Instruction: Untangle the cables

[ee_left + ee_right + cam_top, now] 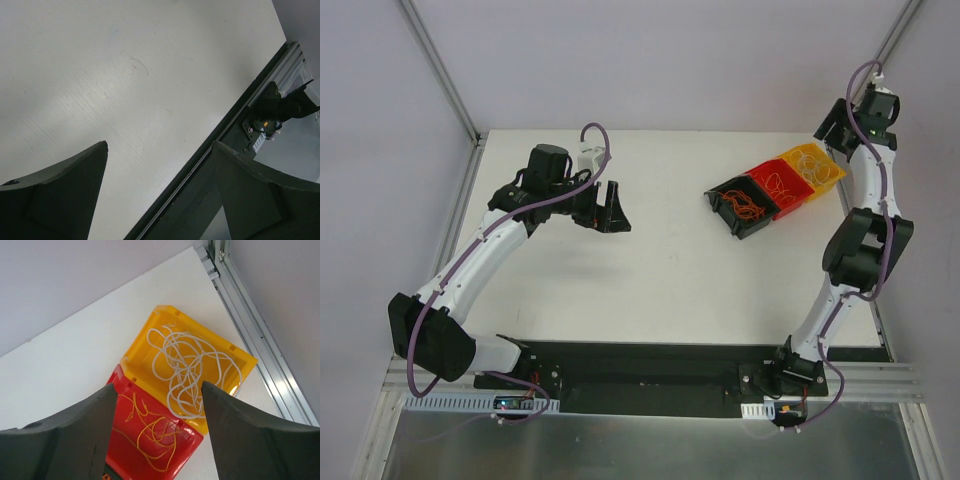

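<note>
The cables lie sorted in three bins at the back right. Orange strands [748, 206] are in the black bin [728, 190], yellowish strands [780, 184] in the red bin [794, 204], and whitish strands [814, 165] in the yellow bin [832, 178]. In the right wrist view the whitish cable [190, 365] fills the yellow bin [145, 347] and the yellowish cable [155, 432] lies in the red bin [117, 450]. My right gripper [159, 385] is open and empty, high above these bins, and also shows in the top view [830, 128]. My left gripper [612, 210] is open and empty above bare table [160, 144].
The white table [660, 280] ends at a dark strip [200, 200] along the near edge, where the right arm's base [272, 112] is bolted. A metal frame rail [250, 325] runs along the table's right side. Grey walls stand at the back and sides.
</note>
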`<move>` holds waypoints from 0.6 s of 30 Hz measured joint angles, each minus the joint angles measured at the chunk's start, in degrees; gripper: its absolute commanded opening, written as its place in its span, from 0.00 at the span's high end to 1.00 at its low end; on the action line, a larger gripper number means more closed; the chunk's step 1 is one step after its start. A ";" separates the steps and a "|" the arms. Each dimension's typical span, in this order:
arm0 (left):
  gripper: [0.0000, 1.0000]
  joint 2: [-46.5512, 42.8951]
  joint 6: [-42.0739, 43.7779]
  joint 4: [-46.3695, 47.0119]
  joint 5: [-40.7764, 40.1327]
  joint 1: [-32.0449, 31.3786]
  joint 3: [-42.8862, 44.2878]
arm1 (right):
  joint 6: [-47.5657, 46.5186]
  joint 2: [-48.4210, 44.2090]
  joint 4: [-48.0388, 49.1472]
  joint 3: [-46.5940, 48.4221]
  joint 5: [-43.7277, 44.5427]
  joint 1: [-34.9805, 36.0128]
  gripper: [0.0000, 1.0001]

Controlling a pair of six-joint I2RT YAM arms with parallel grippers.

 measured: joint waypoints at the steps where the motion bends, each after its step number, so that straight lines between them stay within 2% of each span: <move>1: 0.16 0.00 0.00 -0.02 -0.02 0.00 -0.02 | 0.04 -1.03 -0.74 0.31 0.46 0.28 0.28; 4: 0.16 0.02 0.02 -0.02 -0.07 0.00 -0.04 | 1.22 -5.95 -2.91 -0.33 1.84 1.49 0.26; 7: 0.16 0.07 0.07 0.00 -0.33 0.00 -0.04 | 3.43 -14.32 -2.60 -7.87 3.96 4.17 0.25; 12: 0.17 0.22 0.46 1.77 -1.44 -0.02 -1.20 | 6.36 -33.27 0.00 -29.49 6.80 16.24 0.23; 18: 0.17 -1.38 1.70 7.04 -2.67 -1.07 -7.04 | 8.68 -55.95 1.90 -54.42 5.27 30.12 0.22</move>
